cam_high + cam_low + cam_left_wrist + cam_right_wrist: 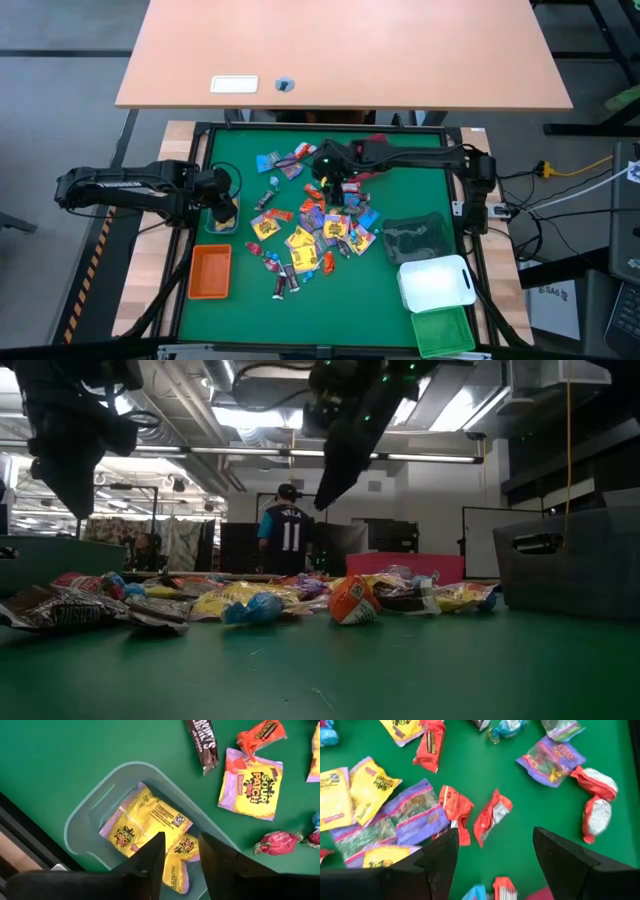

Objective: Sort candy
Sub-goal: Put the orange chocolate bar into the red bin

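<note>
Here, noted from picture-left to picture-right:

Left gripper (pixel 222 205): seen at left-centre of the high view, held over the clear bin (pixel 95 800). In its wrist view the two dark fingers (pixel 152 851) are parted a little, with nothing pinched between them.

Clear bin contents: two yellow candy packets (pixel 145 822) are seen lying inside, one overlapping the other.

Orange bin (pixel 210 271): placed at lower left of the high view, below the clear bin.

Candy (pixel 310 235): scattered in a loose pile over the middle of the green table (pixel 400 300); yellow, purple, orange-red, blue and dark brown wrappers are noted. In the low view the pile (pixel 250 600) is spread across the middle band.

Right gripper (pixel 335 182): held above the upper part of the pile, centre of the high view. Its fingers (pixel 440 855) are spread wide and empty, with orange-red wrapped pieces (pixel 491 816) on the green surface ahead of them.

Bins at lower right: a dark bin (pixel 415 238), a white bin (pixel 436 282) and a green bin (pixel 444 332) are ranged down that corner.

Background: a person (pixel 288 525) in a numbered jersey is seen from behind in the low view.
</note>
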Controlling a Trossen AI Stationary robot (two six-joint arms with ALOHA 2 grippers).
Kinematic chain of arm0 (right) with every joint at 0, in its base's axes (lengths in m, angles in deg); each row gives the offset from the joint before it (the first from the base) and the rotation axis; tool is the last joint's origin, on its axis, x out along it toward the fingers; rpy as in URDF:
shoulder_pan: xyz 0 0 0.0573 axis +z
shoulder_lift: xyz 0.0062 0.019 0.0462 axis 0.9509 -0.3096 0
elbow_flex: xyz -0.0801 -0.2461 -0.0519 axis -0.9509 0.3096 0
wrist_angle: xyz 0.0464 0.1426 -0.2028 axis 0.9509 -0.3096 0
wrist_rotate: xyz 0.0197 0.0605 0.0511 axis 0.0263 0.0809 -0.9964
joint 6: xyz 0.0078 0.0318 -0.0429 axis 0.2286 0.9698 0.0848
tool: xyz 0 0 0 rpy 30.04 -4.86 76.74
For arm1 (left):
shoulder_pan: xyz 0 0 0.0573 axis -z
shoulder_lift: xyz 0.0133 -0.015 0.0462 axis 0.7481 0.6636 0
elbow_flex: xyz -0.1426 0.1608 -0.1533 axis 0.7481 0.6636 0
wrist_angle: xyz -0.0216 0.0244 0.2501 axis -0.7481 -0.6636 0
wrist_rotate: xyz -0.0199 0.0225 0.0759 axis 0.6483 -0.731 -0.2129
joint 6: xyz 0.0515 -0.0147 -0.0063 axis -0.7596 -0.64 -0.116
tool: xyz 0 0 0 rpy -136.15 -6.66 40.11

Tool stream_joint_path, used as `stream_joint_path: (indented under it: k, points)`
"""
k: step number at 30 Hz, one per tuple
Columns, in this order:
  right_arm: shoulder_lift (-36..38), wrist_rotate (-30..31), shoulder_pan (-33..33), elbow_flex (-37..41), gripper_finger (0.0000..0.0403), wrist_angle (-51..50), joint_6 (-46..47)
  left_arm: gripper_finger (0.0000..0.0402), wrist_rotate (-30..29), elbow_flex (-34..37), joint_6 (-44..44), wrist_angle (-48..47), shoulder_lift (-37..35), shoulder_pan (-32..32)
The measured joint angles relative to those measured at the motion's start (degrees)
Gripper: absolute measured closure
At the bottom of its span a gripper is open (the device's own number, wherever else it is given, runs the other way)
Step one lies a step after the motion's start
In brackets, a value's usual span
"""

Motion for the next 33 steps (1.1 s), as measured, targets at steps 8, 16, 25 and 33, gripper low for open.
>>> stream_joint_path:
  k: [8,16,25,33]
  points:
    - [-5.06,-0.04,0.00,0.02,0.0148,2.50,1.78,0.0292,-0.02,0.00,0.00,2.91,0.00,0.00]
    - [-10.05,-0.01,0.00,0.04,0.0148,4.06,1.80,0.0291,-0.04,0.00,-0.02,5.51,-0.02,0.00]
    - [-13.81,5.73,-0.02,0.07,0.0148,4.17,1.62,0.0291,-0.07,0.00,-0.04,5.67,0.00,0.00]
    - [-14.30,8.15,-0.07,0.07,0.0156,4.46,1.59,0.0291,-3.20,0.00,-0.07,5.66,0.00,0.00]
